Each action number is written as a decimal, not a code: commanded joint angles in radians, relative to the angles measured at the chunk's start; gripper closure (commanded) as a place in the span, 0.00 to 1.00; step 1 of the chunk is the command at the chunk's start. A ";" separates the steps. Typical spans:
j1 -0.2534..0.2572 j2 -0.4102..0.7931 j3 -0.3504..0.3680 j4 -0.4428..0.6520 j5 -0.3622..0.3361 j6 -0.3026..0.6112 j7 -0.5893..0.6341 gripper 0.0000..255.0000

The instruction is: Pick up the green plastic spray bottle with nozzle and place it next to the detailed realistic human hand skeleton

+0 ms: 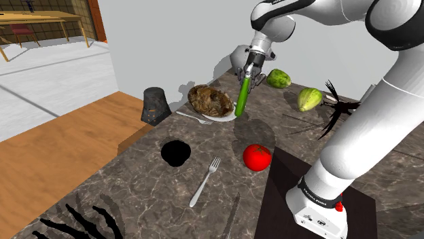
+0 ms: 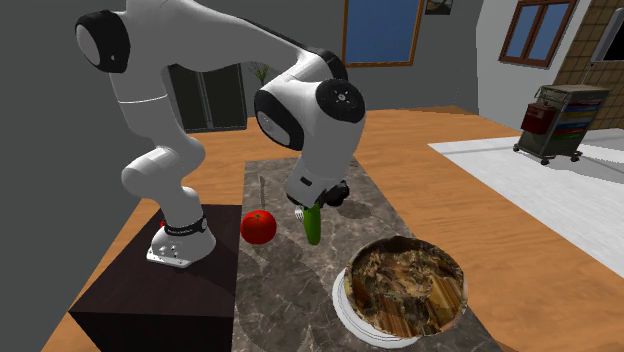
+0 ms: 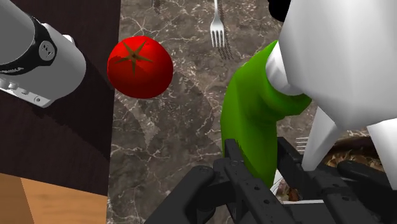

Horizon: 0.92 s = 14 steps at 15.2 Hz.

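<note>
Looking down in the shoulder view, noted gripper (image 1: 253,73) at the far end of the table (image 1: 156,197), fingers clamped on the upper part of the green bottle (image 1: 242,95). Bottle hung slightly tilted, its lower end at the rim of the plate (image 1: 230,117) heaped with brown food (image 1: 209,100). Could not tell whether it touched anything below. Tomato (image 1: 257,157) sat nearer the stand (image 1: 282,178), with the fork (image 1: 206,180) to its left. Black finger-like bones, taken for the skeleton (image 1: 78,221), lay at the table's near left corner, well apart from the bottle. Two green fruits (image 1: 278,78) lay right of the gripper.

Second exterior view: bottle (image 2: 313,224) hung under the gripper (image 2: 316,203), between the tomato (image 2: 258,227) and the plate (image 2: 342,300). Its lower end seemed just off the table (image 2: 290,290).

Wrist view: both fingers (image 3: 240,179) pressed against the bottle (image 3: 251,127). Tomato (image 3: 140,67) and fork (image 3: 218,28) lay beyond on the table (image 3: 184,114). A large white form (image 3: 337,63) overlapped the bottle; could not identify it.
</note>
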 commanded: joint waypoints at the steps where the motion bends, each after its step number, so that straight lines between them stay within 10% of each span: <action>1: 0.001 -0.011 0.001 0.015 -0.002 -0.023 0.012 1.00; 14: -0.001 -0.036 -0.001 0.159 -0.006 -0.182 0.069 1.00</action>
